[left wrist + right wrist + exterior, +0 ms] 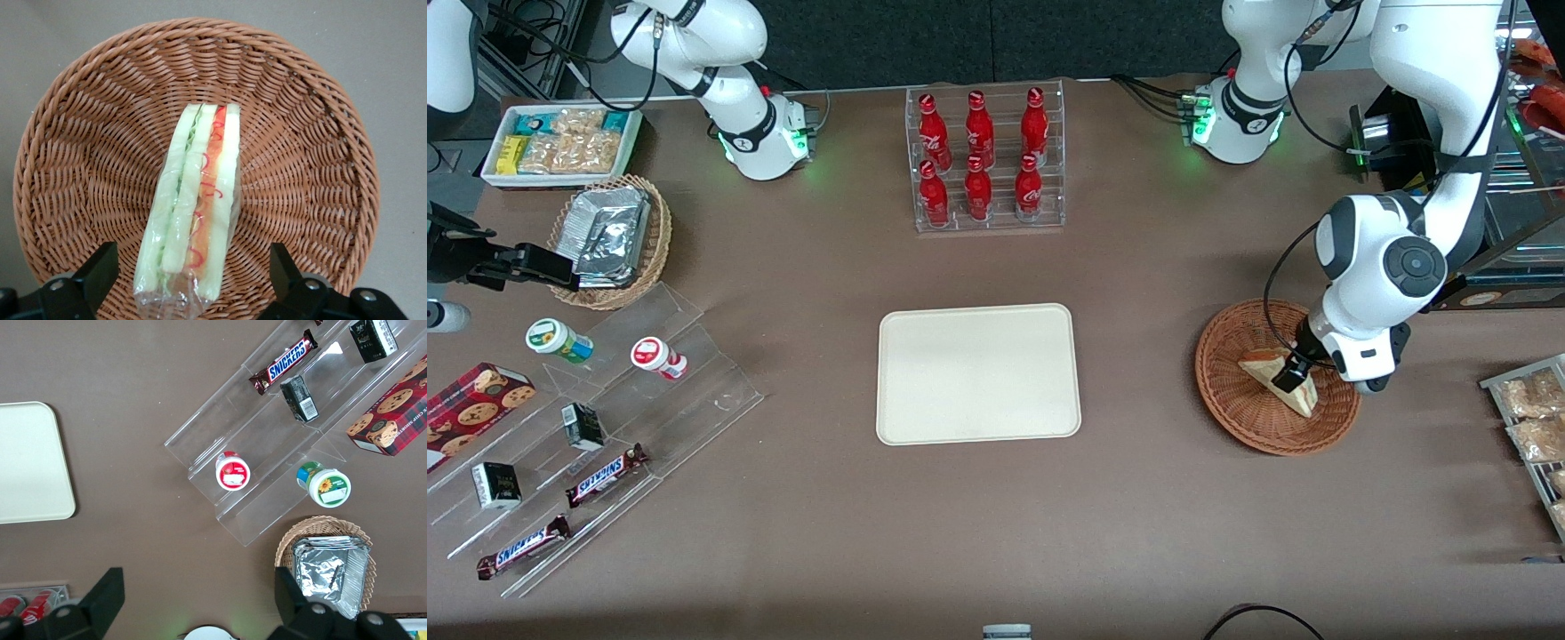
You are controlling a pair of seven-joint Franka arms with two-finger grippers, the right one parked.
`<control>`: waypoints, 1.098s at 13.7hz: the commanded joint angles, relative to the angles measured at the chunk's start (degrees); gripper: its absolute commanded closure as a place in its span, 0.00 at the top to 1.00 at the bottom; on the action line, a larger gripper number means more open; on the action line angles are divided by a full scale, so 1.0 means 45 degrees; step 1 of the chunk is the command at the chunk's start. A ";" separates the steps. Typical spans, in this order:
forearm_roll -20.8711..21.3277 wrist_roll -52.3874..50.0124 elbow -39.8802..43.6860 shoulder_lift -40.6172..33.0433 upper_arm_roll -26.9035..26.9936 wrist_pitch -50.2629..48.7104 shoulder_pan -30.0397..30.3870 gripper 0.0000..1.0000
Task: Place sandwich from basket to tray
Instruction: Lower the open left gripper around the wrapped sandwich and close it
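Observation:
The sandwich (1259,364), a plastic-wrapped wedge of white bread with red, orange and green filling, lies in the reddish-brown wicker basket (1232,404) toward the working arm's end of the table. My left gripper (1294,380) is low over it, open. In the left wrist view the sandwich (197,200) lies edge-up in the basket (307,167), with the gripper (192,275) straddling one end; each black finger (100,267) stands apart from the wrapper. The cream tray (978,373) sits bare at the table's middle, beside the basket.
A clear rack of red bottles (983,160) stands farther from the front camera than the tray. A stepped acrylic shelf (605,418) with Snickers bars and small jars, a tan basket of foil packets (609,240) and a white snack box (560,142) lie toward the parked arm's end. Snack packets (1529,418) lie beside the basket.

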 commanded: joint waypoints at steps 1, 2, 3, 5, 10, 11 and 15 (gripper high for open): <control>0.0181 -0.0332 -0.0491 -0.0371 0.0009 0.0520 -0.0009 1.00; 0.0181 -0.0371 -0.0491 -0.0274 0.0009 0.0561 -0.0009 1.00; 0.0181 -0.0371 -0.0491 -0.0177 0.0009 0.0638 -0.0028 1.00; 0.0201 -0.0390 -0.0627 -0.0040 0.0028 0.0873 -0.0029 1.00; 0.0201 -0.0390 -0.0667 0.0272 0.0009 0.1088 -0.0029 0.77; 0.0201 -0.0390 -0.0667 0.0351 0.0009 0.1146 -0.0029 0.54; 0.0181 -0.0410 -0.0511 0.0254 0.0009 0.1069 -0.0029 0.00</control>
